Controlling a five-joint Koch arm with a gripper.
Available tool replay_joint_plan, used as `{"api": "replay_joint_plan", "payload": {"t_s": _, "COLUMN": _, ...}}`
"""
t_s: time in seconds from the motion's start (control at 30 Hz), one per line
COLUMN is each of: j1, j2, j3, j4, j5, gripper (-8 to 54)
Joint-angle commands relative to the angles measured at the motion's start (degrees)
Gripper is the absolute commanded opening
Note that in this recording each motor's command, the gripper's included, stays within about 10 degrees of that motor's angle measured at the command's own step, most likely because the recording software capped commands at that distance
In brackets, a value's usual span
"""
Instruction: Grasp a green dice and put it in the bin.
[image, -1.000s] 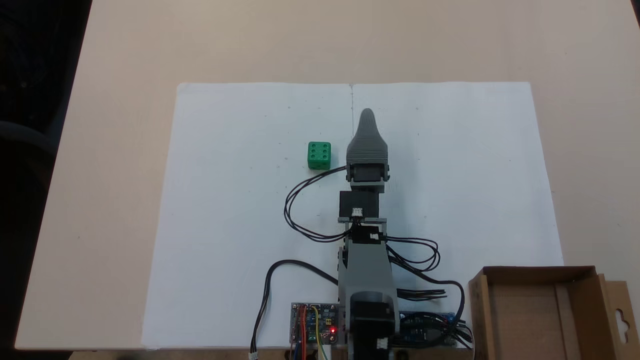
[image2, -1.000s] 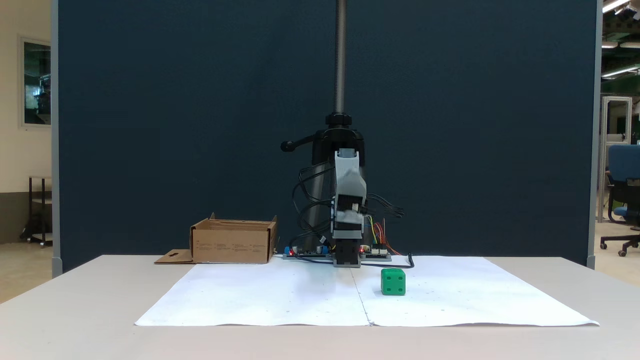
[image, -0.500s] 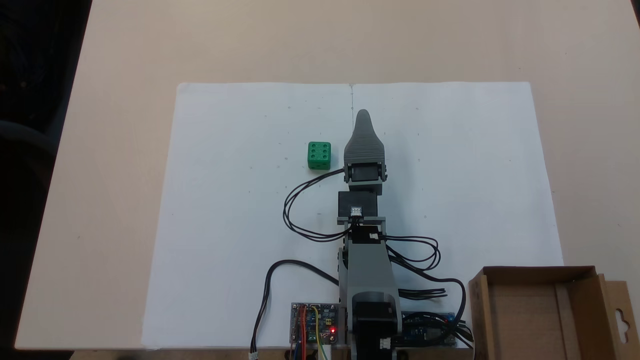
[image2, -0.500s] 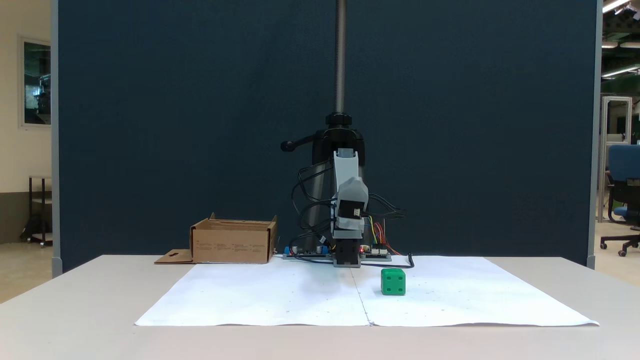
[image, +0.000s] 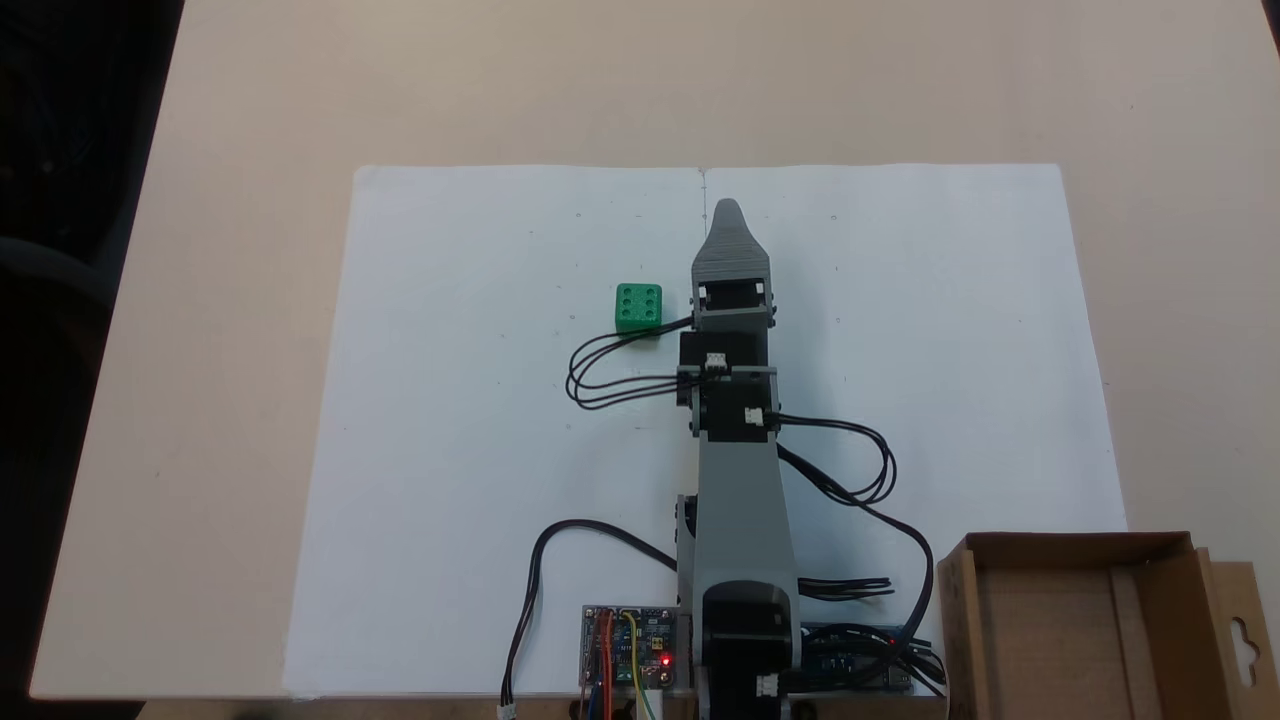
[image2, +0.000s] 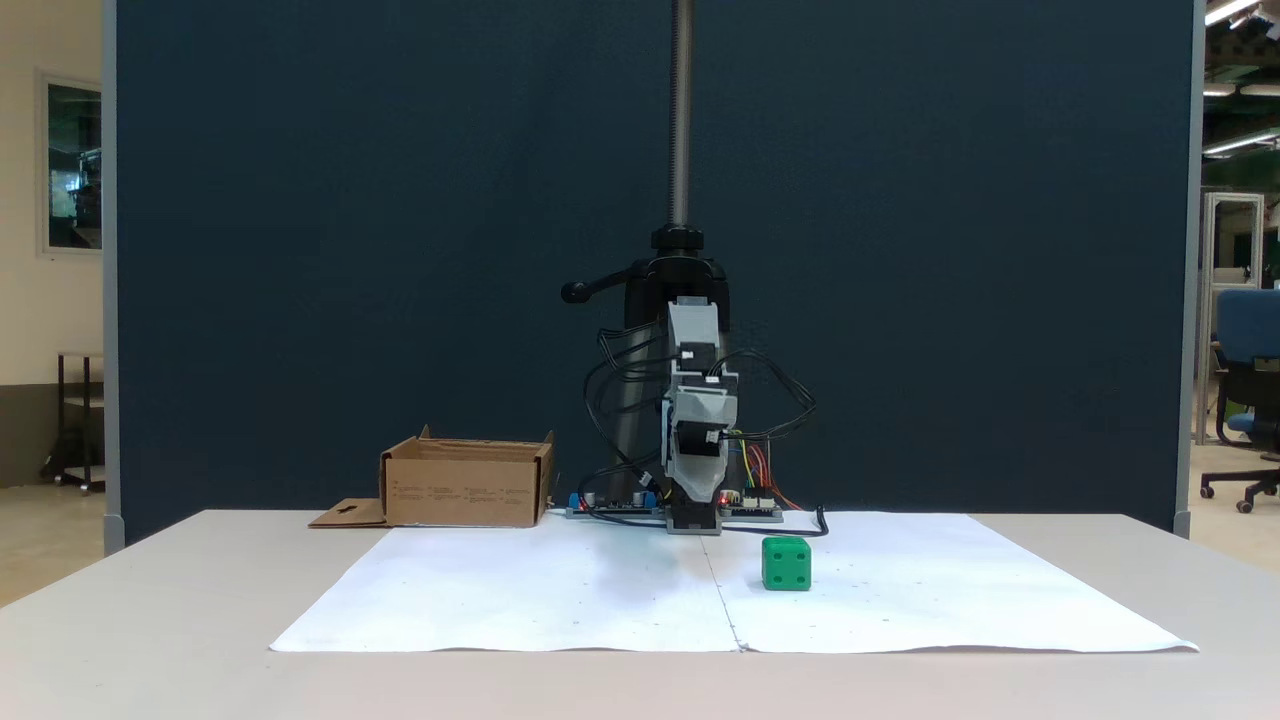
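Observation:
The green dice (image: 638, 307) sits on the white paper, left of the arm in a fixed view from above, its several-pip face up. From the front it is the green dice (image2: 786, 563), standing right of the arm's base. My gripper (image: 728, 208) is a grey tapered shape pointing away from the base, to the right of and a little beyond the dice, and apart from it. Only one tip shows, so its jaws cannot be read. Seen head-on, the gripper (image2: 698, 425) hangs above the table. The bin (image: 1040, 640), a brown cardboard box, stands empty at the lower right; from the front the bin (image2: 465, 485) is at the left.
A white paper sheet (image: 480, 450) covers the middle of the beige table (image: 250, 120). Circuit boards (image: 628, 648) and black cables (image: 600, 385) lie by the arm's base. A dark blue partition (image2: 350, 250) stands behind the arm.
The arm has stretched forward and the gripper tip has moved a little farther from the base. The cables shifted with it. The dice and bin have not moved.

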Motion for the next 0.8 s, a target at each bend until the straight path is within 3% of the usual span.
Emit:
{"api": "replay_joint_plan", "payload": {"t_s": 0.0, "j1": 1.7, "j2": 6.6, "j3": -7.0, "j4": 8.9, "j5": 1.1, "gripper": 41.4}}
{"api": "replay_joint_plan", "payload": {"t_s": 0.23, "j1": -0.8, "j2": 5.1, "j3": -26.8, "j4": 36.5, "j5": 3.1, "gripper": 41.3}}
{"api": "replay_joint_plan", "payload": {"t_s": 0.43, "j1": -6.5, "j2": 0.4, "j3": -35.2, "j4": 54.4, "j5": 13.8, "gripper": 41.3}}
{"api": "replay_joint_plan", "payload": {"t_s": 0.77, "j1": -11.4, "j2": -21.6, "j3": -49.4, "j4": 82.3, "j5": 24.0, "gripper": 41.5}}
